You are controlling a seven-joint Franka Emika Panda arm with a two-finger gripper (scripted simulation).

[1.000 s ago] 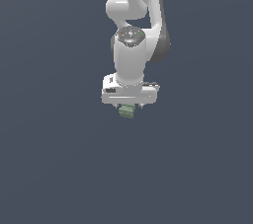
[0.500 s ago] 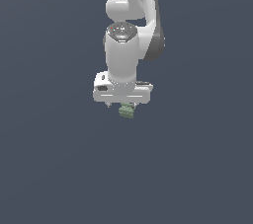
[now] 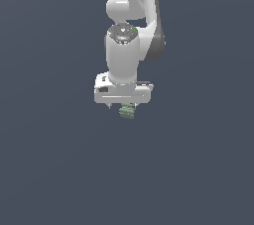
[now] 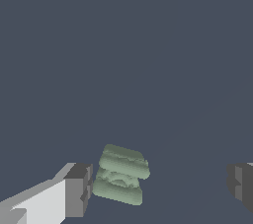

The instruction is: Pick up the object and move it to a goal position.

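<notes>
One small pale green object (image 4: 120,174) lies on the dark bench (image 4: 148,45), between the fingers (image 4: 78,189) of the hand (image 4: 160,186) and just beside one of them. Its ridged layers run crosswise, slightly tilted. The hand's jaws stand wide apart, holding nothing. From the exterior view, the object (image 3: 127,112) peeks out below the hand (image 3: 122,104).
</notes>
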